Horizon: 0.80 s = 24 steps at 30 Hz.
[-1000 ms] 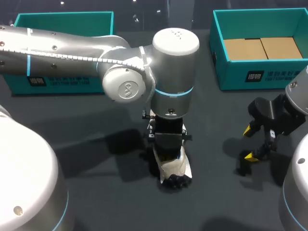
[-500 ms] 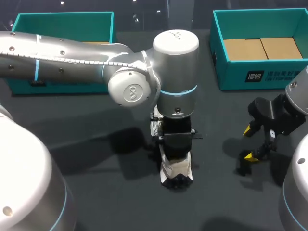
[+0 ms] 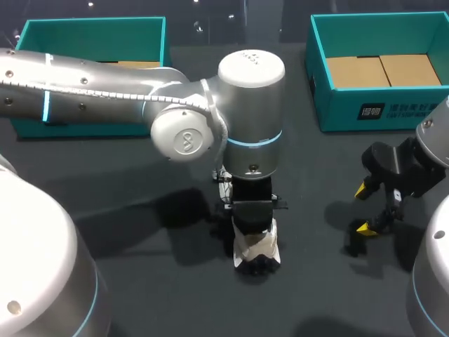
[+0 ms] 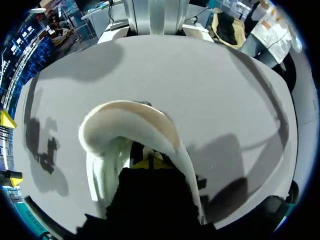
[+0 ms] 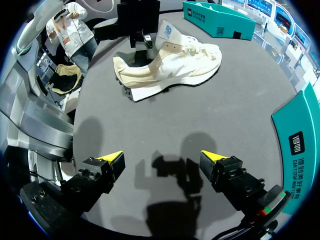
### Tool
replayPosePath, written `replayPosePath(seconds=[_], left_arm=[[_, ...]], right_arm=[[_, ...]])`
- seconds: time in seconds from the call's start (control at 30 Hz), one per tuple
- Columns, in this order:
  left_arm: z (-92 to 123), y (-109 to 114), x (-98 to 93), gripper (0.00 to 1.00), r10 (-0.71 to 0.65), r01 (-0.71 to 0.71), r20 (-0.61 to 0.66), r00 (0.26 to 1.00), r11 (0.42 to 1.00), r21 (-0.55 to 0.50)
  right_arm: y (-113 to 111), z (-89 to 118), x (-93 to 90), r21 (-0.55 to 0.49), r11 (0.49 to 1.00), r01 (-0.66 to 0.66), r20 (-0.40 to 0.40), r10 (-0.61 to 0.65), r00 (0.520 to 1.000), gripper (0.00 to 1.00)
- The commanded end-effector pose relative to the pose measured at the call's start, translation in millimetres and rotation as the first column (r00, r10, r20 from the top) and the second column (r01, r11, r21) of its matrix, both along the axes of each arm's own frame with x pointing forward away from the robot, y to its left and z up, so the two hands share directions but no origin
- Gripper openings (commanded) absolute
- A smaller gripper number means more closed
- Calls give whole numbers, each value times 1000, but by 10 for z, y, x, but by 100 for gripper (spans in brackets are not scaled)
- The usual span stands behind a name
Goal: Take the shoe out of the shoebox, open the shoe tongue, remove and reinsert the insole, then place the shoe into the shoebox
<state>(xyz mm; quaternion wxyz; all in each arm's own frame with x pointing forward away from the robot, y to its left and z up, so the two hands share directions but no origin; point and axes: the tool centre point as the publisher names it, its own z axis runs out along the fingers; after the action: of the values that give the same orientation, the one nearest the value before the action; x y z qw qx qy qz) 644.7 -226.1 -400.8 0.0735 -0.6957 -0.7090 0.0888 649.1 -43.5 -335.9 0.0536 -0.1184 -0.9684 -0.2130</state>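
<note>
Nearest us, the shoe (image 3: 257,246) stands on its sole on the table (image 3: 140,281), out of either box. Our left gripper (image 4: 150,163) comes straight down into the shoe's opening, just behind the tongue. A bit of yellow shows inside the collar; this gripper is shut, but we cannot tell whether it is pinching anything.

To the right of the shoe, well apart from it, our right gripper (image 5: 161,159) hangs above the table, spread wide and holding nothing.

Beyond the shoe stand 2 teal shoeboxes: the left box (image 3: 95,20) at the far left and the right box (image 3: 379,105) at the far right.

We judge the work to be at the tongue or insole step, since no insole lies outside the shoe. Next, the left gripper needs a sure hold on the insole's heel edge and a clean upward pull. The right gripper would likely have to steady the shoe.
</note>
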Motion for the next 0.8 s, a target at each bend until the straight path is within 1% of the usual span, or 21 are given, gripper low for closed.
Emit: replayPosePath(seconds=[0.03, 0.13, 0.2, 0.33, 0.47, 0.6, 0.8], left_arm=[[-113, -96, 43, 0, 21, -21, 24, 999, 1000, 9], [-5, -94, 120, 0, 47, -46, 45, 998, 998, -34], [109, -86, 153, 0, 58, -53, 69, 996, 996, -66], [384, -40, 177, 0, 62, -49, 96, 993, 990, -129], [561, -2, 192, 0, 66, -43, 144, 987, 987, -153], [614, -18, 237, 0, 81, -52, 198, 977, 988, -148], [584, -85, 324, 0, 92, -63, 256, 962, 991, -119]], right_arm=[[2, 0, -11, -2, 1000, 1, 1, -1, 1000, 100], [2, 0, -11, -2, 1000, 1, 1, -1, 1000, 100], [2, 0, -11, -2, 1000, 1, 1, -1, 1000, 100], [2, 0, -11, -2, 1000, 1, 1, -1, 1000, 100], [2, 0, -11, -2, 1000, 1, 1, -1, 1000, 100], [2, 0, -11, -2, 1000, 1, 1, -1, 1000, 100], [2, 0, -11, -2, 1000, 1, 1, -1, 1000, 100]])
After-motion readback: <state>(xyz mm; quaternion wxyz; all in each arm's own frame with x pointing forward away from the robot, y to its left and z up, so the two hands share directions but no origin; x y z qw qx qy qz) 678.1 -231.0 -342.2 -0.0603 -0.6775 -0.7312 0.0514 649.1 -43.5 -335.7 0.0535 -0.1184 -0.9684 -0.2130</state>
